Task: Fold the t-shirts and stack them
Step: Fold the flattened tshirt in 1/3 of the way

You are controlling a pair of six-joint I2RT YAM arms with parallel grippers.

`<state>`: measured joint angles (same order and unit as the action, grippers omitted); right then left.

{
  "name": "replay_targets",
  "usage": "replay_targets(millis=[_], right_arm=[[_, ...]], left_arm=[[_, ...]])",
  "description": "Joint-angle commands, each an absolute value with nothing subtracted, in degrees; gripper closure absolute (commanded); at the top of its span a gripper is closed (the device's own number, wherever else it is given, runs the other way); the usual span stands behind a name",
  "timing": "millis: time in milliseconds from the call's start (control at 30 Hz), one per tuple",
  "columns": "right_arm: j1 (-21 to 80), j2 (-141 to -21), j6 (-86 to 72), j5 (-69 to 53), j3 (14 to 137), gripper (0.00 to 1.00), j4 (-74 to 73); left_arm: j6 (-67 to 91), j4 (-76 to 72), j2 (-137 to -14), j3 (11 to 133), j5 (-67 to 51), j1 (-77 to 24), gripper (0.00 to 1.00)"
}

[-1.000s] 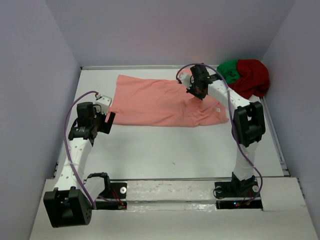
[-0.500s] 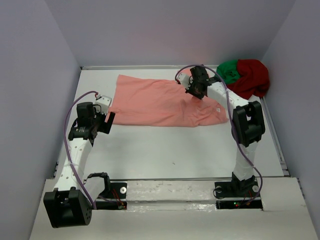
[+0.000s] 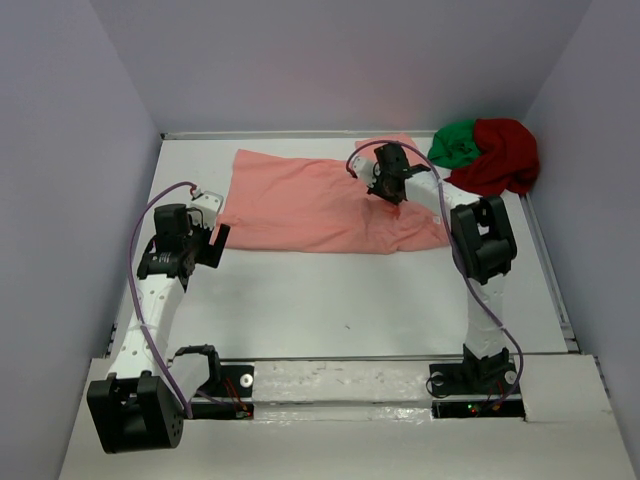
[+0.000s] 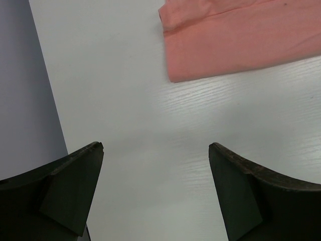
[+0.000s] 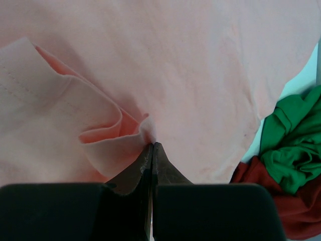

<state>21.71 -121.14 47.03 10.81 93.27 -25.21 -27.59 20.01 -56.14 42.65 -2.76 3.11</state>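
R hand (image 5: pixel 151 150) is clamping a raised fold of the pink shirt (image 3: pixel 300 205), which is lying spread across the far bench (image 3: pixel 350 290). L hand (image 4: pixel 155 148), fingers apart, is hovering over bench by shirt's near-left corner. Green shirt (image 3: pixel 455 143) & red shirt (image 3: pixel 503 155) are sitting bunched together, far right.

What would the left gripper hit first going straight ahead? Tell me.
Likely the bare table, straight ahead of the open left gripper; the pink shirt lies further on, its corner off to the right.
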Motion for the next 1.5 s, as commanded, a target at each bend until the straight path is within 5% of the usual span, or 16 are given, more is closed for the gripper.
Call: replay_targets(millis=[0, 1467], right_arm=[[21.8, -122.25, 48.25, 12.82, 94.31, 1.0, -20.22], [21.27, -123.92, 50.1, 27.69, 88.86, 1.0, -12.92]], left_arm=[[-27.77, 19.6, -55.9, 42.8, -2.2, 3.52, 0.01], [-27.6, 19.69, -55.81, 42.98, -2.11, 3.78, 0.01]])
